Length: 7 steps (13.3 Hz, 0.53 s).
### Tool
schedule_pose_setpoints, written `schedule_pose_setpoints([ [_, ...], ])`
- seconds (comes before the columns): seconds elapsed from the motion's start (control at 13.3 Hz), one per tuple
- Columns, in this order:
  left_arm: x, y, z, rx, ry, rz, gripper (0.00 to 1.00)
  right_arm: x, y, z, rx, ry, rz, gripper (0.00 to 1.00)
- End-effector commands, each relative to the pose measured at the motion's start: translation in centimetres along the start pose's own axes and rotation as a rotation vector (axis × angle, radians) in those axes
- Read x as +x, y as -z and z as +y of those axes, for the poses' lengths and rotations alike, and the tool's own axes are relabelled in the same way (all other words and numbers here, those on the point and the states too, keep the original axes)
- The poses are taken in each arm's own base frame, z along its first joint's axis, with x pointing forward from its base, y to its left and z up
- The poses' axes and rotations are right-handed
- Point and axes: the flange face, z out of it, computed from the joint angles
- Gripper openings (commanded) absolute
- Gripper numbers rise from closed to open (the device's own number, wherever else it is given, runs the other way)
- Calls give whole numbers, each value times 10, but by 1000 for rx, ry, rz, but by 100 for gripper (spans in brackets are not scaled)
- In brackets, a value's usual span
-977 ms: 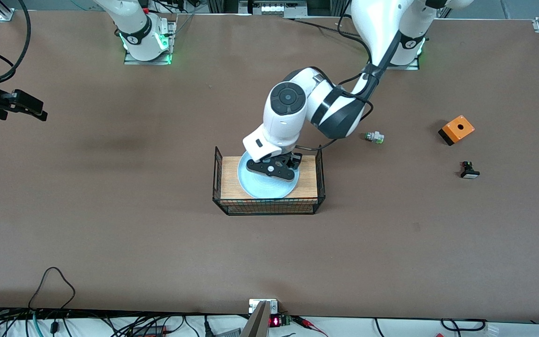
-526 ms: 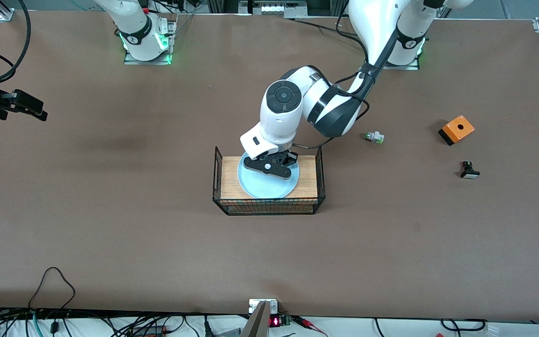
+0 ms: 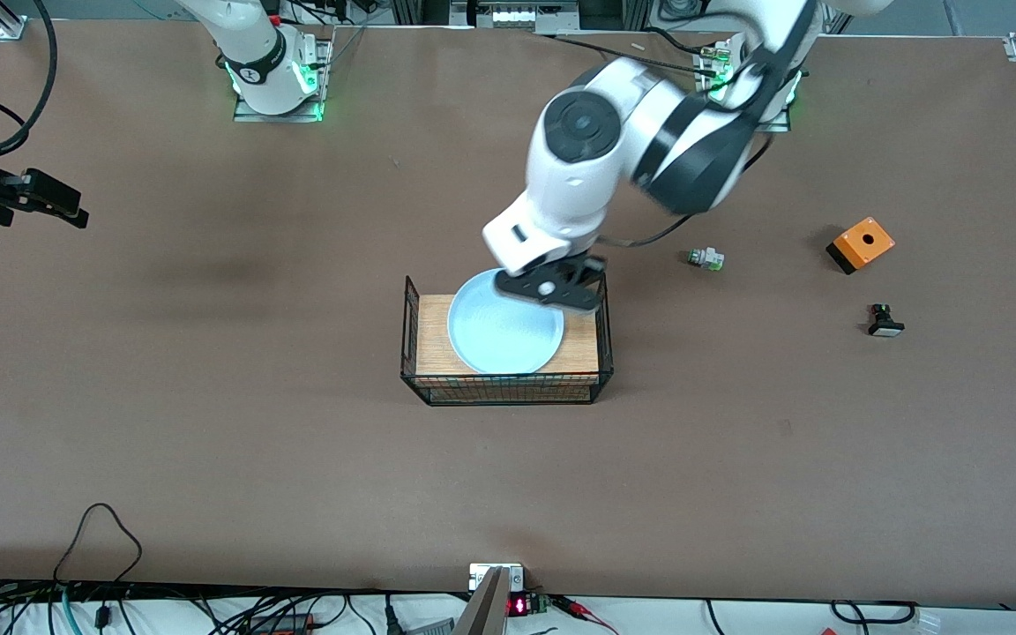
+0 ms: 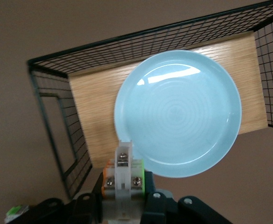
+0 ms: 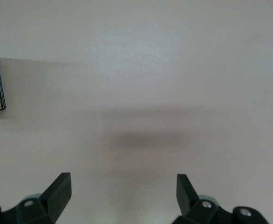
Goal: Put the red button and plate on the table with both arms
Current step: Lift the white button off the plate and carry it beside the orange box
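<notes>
The pale blue plate (image 3: pixel 502 338) lies on the wooden floor inside the black wire basket (image 3: pixel 508 389) at mid-table; it also shows in the left wrist view (image 4: pixel 178 114). My left gripper (image 3: pixel 550 288) hangs over the basket's edge toward the robots, above the plate's rim. It is shut on the red button (image 4: pixel 123 170), a small white block with screws, an orange side and a green side; its red cap is hidden. In the left wrist view the gripper (image 4: pixel 124 198) is clear of the plate. My right gripper (image 3: pixel 42 200) waits open and empty (image 5: pixel 122 186) above bare table (image 3: pixel 252 459) at the right arm's end.
A white piece with a green end (image 3: pixel 705 258), an orange box (image 3: pixel 861 244) and a black piece with a white cap (image 3: pixel 885 322) lie on the table toward the left arm's end. Cables run along the table's front edge.
My left gripper has risen off the plate's middle and moved toward the robots' side of the basket with the button in it. The plate now shows almost whole. The right arm has not moved.
</notes>
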Motion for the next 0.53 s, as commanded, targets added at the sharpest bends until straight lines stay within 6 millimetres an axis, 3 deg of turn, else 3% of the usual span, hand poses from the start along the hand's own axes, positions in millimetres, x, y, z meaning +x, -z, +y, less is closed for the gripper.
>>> schedule_pose_setpoints([
  [0.0,-6,36,-59,40,-53,-65,15,4,6,-2,1,9,11,100],
  [0.3,14,25,-192,40,-102,-216,19,2,4,-1,2,17,-3,100],
  [0.45,23,2,-256,17,-132,-257,19,-1,5,-6,6,11,-21,100],
])
